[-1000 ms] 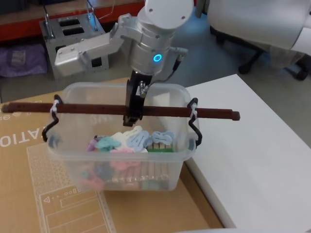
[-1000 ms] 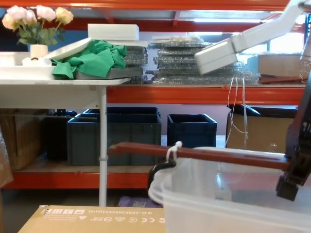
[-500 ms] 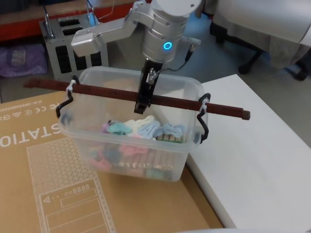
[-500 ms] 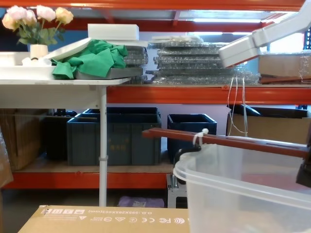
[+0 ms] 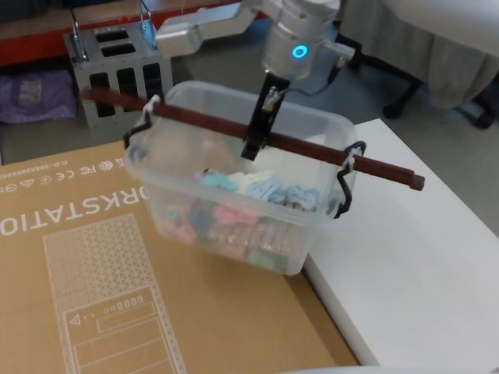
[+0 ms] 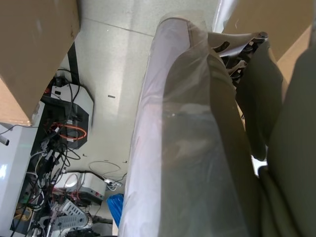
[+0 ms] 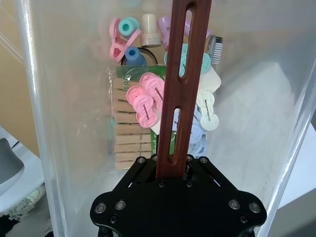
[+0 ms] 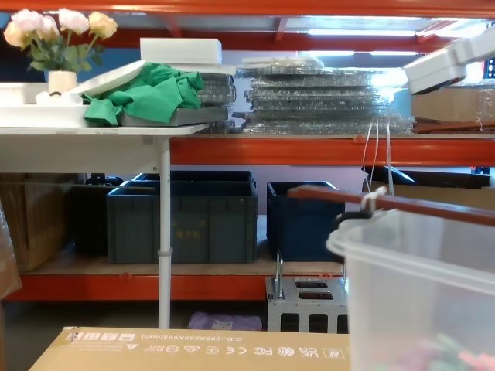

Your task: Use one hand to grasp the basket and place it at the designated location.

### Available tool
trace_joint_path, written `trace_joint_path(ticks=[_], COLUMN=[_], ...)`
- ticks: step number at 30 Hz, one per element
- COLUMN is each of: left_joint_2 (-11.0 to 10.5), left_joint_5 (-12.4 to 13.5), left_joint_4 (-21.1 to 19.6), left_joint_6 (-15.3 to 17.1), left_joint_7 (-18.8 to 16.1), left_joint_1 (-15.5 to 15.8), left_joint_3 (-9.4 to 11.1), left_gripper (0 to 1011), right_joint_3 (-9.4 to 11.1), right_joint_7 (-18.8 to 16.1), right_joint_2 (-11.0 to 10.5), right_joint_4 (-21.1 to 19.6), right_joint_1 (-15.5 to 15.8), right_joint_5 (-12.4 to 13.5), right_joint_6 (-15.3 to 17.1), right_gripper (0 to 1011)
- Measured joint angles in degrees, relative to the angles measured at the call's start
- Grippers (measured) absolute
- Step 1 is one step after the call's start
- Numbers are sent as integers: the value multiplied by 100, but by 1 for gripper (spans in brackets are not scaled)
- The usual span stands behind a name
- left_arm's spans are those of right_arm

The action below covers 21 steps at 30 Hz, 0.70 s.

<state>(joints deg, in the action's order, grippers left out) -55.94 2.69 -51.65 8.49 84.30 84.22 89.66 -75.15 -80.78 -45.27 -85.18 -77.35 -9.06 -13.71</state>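
Your right gripper (image 5: 251, 149) is pinched shut on the handle (image 5: 234, 129) of the basket (image 5: 234, 195), near the middle of the bar, and the basket hangs tilted above the seam between the cardboard box (image 5: 93, 265) and the white table (image 5: 413, 265). Treat the load as light but shifting: the clothes pegs (image 7: 143, 106) piled inside can slide toward the low side as the tub tilts. The bar is stiff and slotted, which gives the jaws a firm seat, yet it is tied to the wire hooks (image 5: 347, 175) only by a zip tie (image 8: 373, 202) at each end, so expect swing. Keep the hold centred; off-centre would probably tip it further. The left gripper's state cannot be told from the left wrist view.
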Motion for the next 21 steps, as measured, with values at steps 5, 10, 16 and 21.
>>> trace_joint_path(ticks=[5,10,16,21], left_joint_2=[0,2,0,-1], left_joint_5=[1,-3,0,1], left_joint_4=[0,-6,-4,0], left_joint_6=[0,0,0,0], left_joint_7=[0,0,0,0], left_joint_1=[0,0,0,0], left_joint_3=[0,0,0,0], left_gripper=[0,0,0,0], right_joint_3=[95,172,431,524], right_joint_7=[-1,1,69,78], right_joint_2=[-147,-305,-799,-864], right_joint_4=[22,81,354,413], right_joint_1=[44,76,149,197], right_joint_5=[-2,-28,104,125], right_joint_6=[68,160,549,622], right_gripper=[110,109,107,107])
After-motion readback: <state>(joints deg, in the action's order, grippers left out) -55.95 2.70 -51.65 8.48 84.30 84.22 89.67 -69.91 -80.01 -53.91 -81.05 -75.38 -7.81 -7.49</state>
